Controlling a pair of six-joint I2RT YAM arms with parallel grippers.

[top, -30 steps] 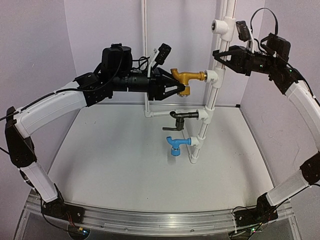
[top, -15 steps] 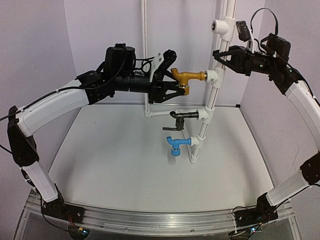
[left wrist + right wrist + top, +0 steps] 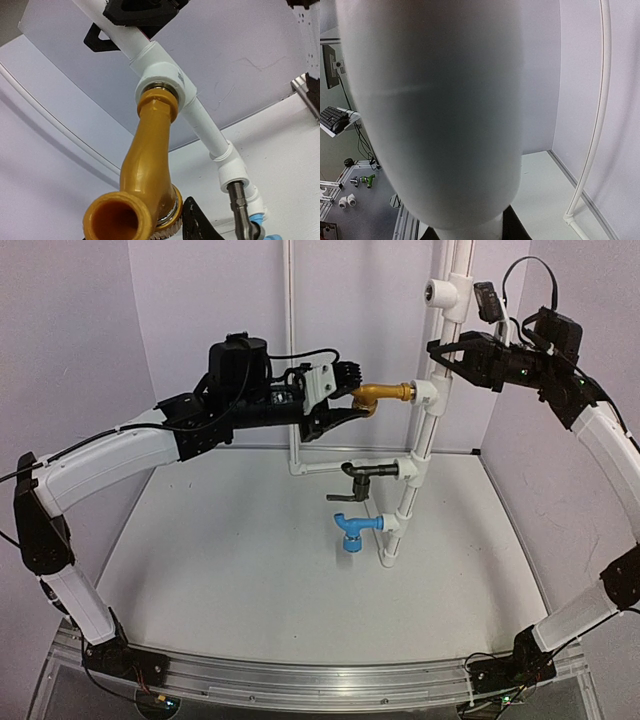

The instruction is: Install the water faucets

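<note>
**Robot arms meet at a rack of three taps**

Plain pale walls (image 3: 200, 300) close in a matte white desk (image 3: 230, 570), which has an aluminium rail (image 3: 320, 680) along its near edge where both arms are bolted. A white pipe (image 3: 430, 430) rises at a slight tilt from the desk's far right.

The right hand (image 3: 443, 348) is pressed shut on this pipe high up, just below the open-ended top tee (image 3: 445, 292). The pipe fills the right wrist view as a blurred white column.

The left hand (image 3: 345, 405) reaches in from the left and pinches the spout end of the brass-gold faucet (image 3: 385, 393). The faucet's stem lies level and sits in a tee on the pipe. From the left wrist, one black finger (image 3: 197, 222) touches the knurled collar beside the spout mouth.

Below it the black faucet (image 3: 365, 472) sits in the next tee. The blue faucet (image 3: 355, 528) is lowest, its spout pointing up above the desk.

Outside the enclosure, a keyboard (image 3: 332, 119) rests on a shelf. A small mark (image 3: 180, 77) on the brass tap's tee is too small to read.
</note>
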